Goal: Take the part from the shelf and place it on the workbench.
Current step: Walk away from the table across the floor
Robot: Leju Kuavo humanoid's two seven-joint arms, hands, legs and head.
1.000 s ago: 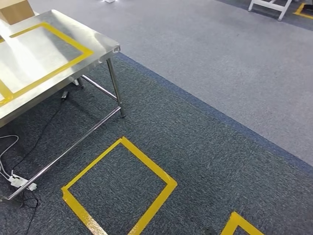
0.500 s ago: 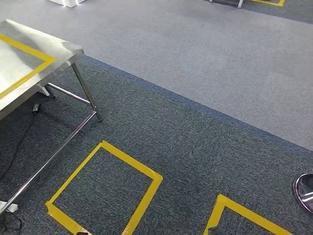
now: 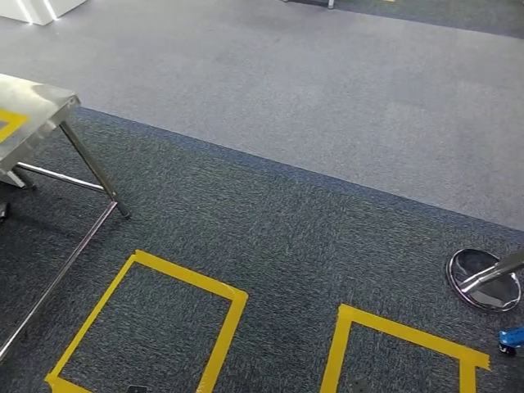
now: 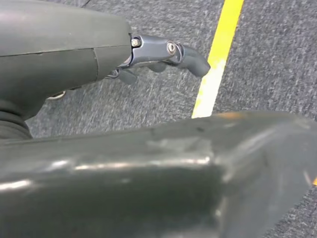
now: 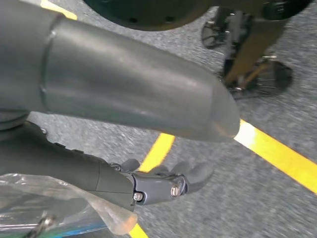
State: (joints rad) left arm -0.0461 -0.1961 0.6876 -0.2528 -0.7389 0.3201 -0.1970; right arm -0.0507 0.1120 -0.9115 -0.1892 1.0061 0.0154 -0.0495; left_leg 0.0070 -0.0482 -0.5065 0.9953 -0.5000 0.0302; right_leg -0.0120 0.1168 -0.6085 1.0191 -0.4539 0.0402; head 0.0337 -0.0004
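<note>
A corner of the steel counter (image 3: 28, 119) stood at the far left on thin metal legs (image 3: 96, 169). On the dark carpet (image 3: 291, 229) lay two yellow tape squares (image 3: 148, 327) side by side. At the right sat a round shiny base (image 3: 484, 278), with a small blue object (image 3: 512, 337) near it.

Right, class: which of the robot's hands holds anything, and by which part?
The right hand holds nothing; a clear plastic bag is by the back of the hand, outside its grip. The left hand holds nothing.

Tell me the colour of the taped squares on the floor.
Yellow. The taped squares stand out against the dark carpet, clearest in the head view.
</note>
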